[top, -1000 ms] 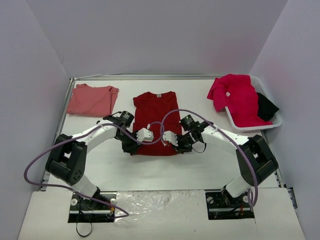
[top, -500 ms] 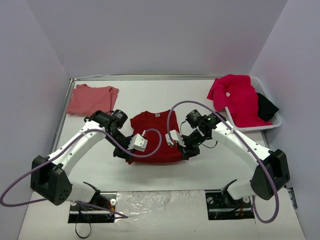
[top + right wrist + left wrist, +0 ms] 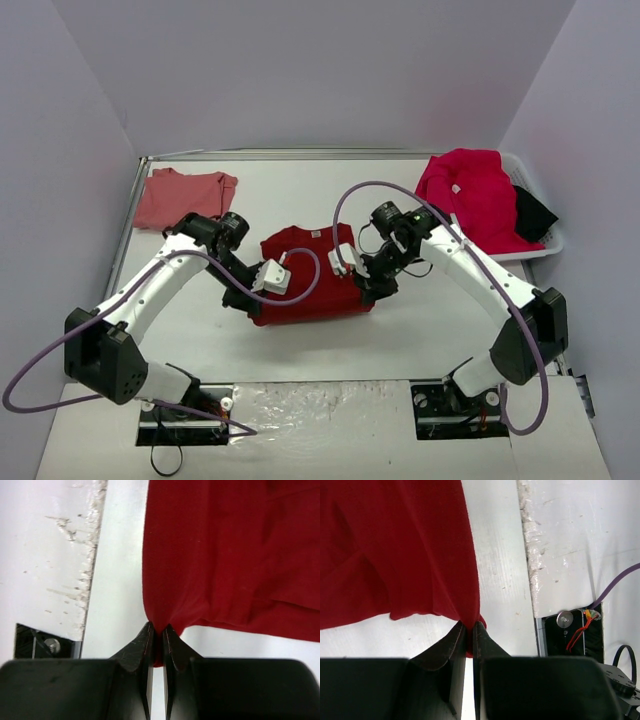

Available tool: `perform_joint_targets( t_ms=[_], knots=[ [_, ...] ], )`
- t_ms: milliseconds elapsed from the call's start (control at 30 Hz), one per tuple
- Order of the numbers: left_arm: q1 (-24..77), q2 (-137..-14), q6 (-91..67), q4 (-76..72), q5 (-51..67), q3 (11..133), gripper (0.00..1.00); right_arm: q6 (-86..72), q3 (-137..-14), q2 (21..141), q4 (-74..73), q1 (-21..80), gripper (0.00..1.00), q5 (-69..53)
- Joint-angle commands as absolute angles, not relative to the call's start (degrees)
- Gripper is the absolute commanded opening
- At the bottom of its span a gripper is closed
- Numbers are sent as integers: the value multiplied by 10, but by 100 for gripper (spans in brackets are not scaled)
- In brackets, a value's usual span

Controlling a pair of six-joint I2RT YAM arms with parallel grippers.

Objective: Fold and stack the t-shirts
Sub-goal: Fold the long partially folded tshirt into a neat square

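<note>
The crimson shirt (image 3: 312, 285), midway across the table (image 3: 420, 330), now looks shorter than a second ago, collar end drawn nearer, since the left gripper (image 3: 471, 626) and right gripper (image 3: 157, 629), jaws clenched on its hem corners, have lifted the hem, probably starting the half-fold.
</note>
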State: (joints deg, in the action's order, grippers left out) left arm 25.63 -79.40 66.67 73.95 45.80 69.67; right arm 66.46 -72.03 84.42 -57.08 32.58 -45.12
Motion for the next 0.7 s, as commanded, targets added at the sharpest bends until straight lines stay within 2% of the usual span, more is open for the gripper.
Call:
perform_joint_targets(
  t_ms=[0,667],
  knots=[
    [236,-802,661,783,449,742,2,679,-774,860,-593,307,0,-436],
    [191,-873,632,701,393,831,2,717,-905,1005,-557,229,0,-430]
  ],
)
